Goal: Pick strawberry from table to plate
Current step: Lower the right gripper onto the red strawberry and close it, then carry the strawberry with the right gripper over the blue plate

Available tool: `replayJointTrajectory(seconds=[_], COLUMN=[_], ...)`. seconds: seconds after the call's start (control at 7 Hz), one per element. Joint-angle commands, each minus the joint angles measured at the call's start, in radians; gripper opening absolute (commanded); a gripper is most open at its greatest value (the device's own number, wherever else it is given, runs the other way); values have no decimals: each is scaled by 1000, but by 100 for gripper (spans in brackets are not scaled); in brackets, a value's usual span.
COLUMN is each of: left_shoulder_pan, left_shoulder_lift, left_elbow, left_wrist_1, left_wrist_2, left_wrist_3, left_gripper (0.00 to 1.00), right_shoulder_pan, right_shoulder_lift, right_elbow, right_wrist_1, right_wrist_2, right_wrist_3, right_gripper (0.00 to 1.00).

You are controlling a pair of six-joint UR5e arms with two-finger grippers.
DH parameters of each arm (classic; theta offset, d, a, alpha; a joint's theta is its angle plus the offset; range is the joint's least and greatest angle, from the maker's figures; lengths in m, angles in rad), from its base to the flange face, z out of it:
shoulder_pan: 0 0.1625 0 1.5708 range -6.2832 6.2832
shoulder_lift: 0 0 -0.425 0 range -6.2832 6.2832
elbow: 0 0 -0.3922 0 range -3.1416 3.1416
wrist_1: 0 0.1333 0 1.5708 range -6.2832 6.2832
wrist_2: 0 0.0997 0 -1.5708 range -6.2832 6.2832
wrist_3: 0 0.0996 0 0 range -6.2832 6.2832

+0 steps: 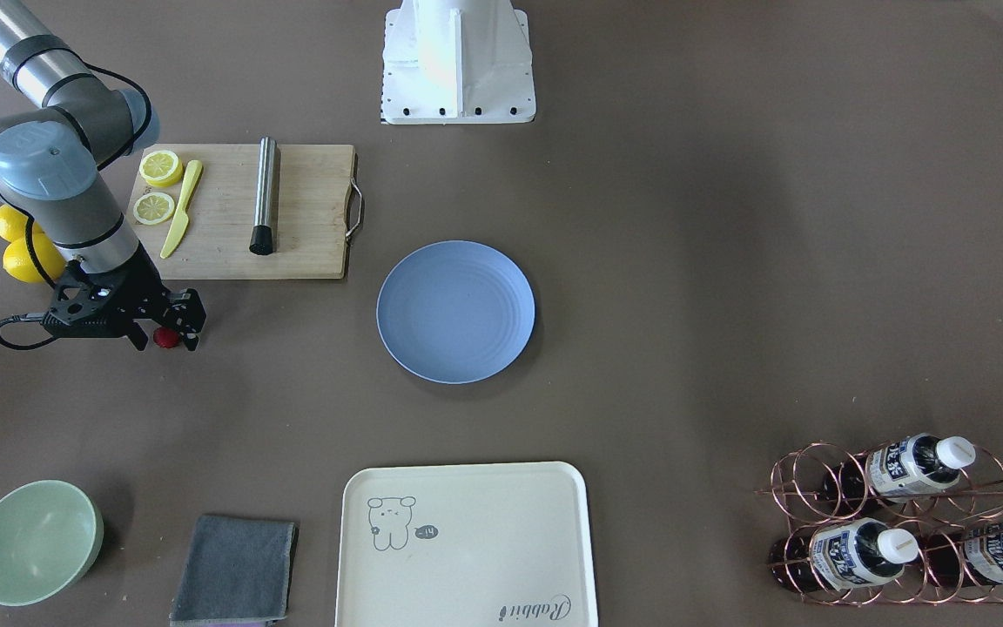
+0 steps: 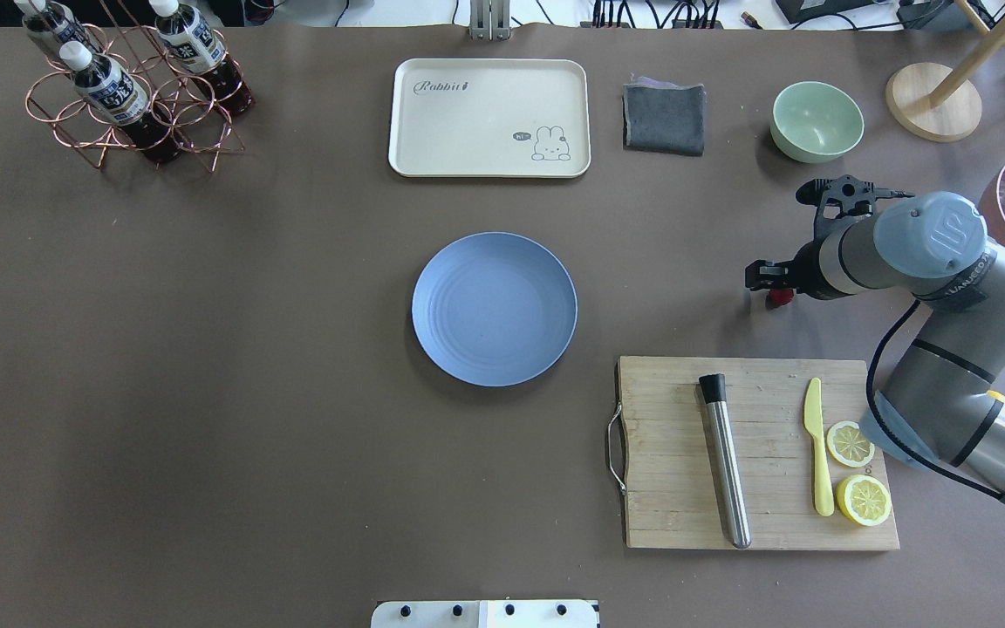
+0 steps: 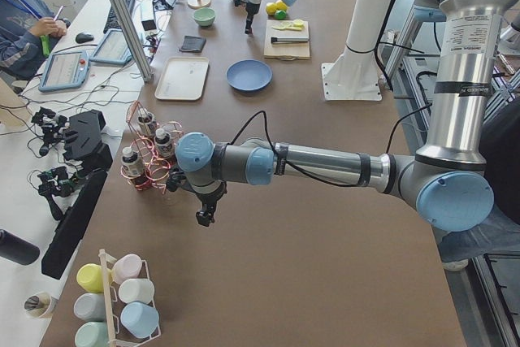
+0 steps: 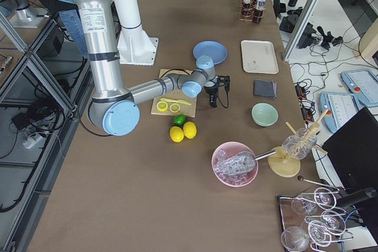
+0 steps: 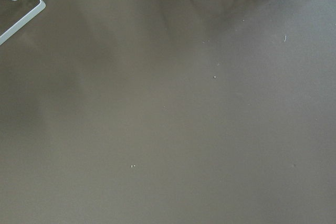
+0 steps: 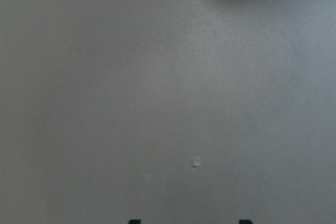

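Right hand [image 1: 164,341]: spread, fingers straddling the tiny dark-red bumpy strawberry [image 1: 167,335] on the matte grey-brown worktop [image 1: 684,261], well apart from the round light-blue plate [image 1: 455,311]. Left hand [image 3: 203,215]: empty; whether open or closed cannot be told.

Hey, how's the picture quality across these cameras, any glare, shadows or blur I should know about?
Front-facing view: glare washes out the white robot base, while the strawberry is sharp. Overhead view: a broad soft shadow darkens the left part of the table. Right wrist view: soft, nearly featureless grey. Left wrist view: dim, unevenly shaded.
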Motion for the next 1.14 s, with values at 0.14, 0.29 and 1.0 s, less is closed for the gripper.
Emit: replayJointTrajectory(seconds=[0.14,0.29,1.0], left_shoulder_pan=[0,0,-2], left_shoulder_lift=[0,0,3], left_elbow=[-11,-12,-8], left_wrist_1=[-1,-2,0], left_wrist_2=[0,0,1], left_wrist_3=[0,0,0], left_gripper=[98,98,98], right_shoulder_pan=[-4,-8,-148], right_shoulder_lift=[-2,20,408], right_elbow=[23,78,51], right_wrist_1=[-3,-85,-426], right_wrist_2=[-1,1,-97], right_wrist_3=[2,34,501], right_gripper=[0,0,0])
